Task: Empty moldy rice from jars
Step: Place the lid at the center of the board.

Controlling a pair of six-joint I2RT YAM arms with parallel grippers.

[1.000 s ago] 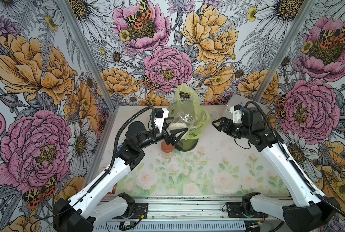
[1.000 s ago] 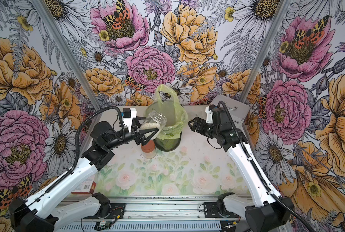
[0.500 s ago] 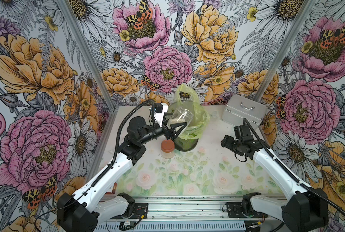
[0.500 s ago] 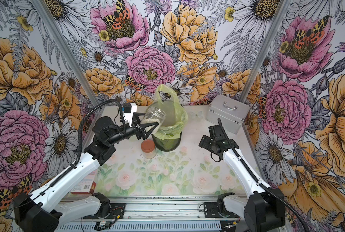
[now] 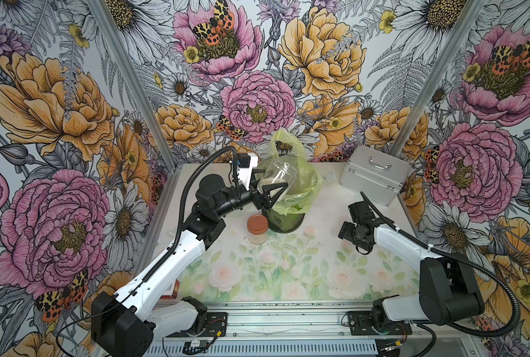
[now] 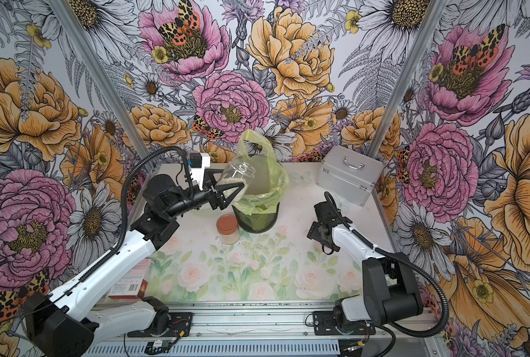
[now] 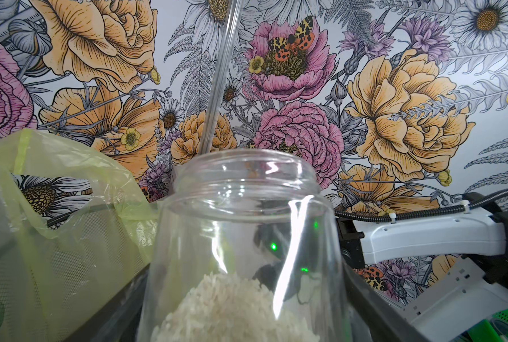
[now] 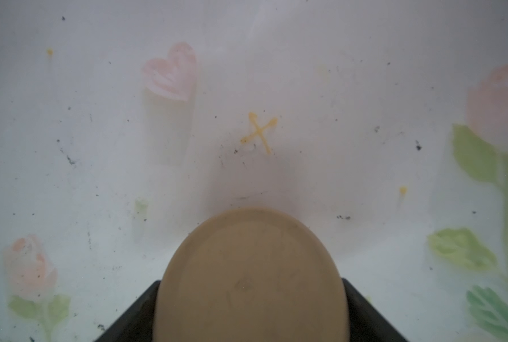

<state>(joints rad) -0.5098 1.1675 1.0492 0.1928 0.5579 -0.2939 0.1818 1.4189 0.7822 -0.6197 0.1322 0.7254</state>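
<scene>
Front left edge of the desk (image 5: 288,272): one red box (image 6: 127,286), idle. Right side, nearer half: right fingers (image 8: 365,319) clamped on the beige lid (image 8: 251,251), low over bare desk. A second ago this arm stood raised beside the bin, close to the jar; it has since swung back and down, so the lid removal is judged finished and the lid only awaits set-down. Whether it touches the surface cannot be told. Centre: copper-lidded jar (image 5: 257,228), upright, lid on, just beside the bin (image 5: 285,221), its turn judged still to come. Behind it: left fingers (image 5: 261,197) clamped round the open jar (image 5: 280,173), held tilted above the bin's rim against the yellow-green bag (image 5: 307,182), raised a little over the last second. Moldy rice (image 7: 232,308): in the left wrist view all heaped at the jar's base end, none at the neck — ready to pour, pouring judged not yet begun. Back right corner: silver case (image 5: 373,177), closed, in plain view now that the right arm has left.
</scene>
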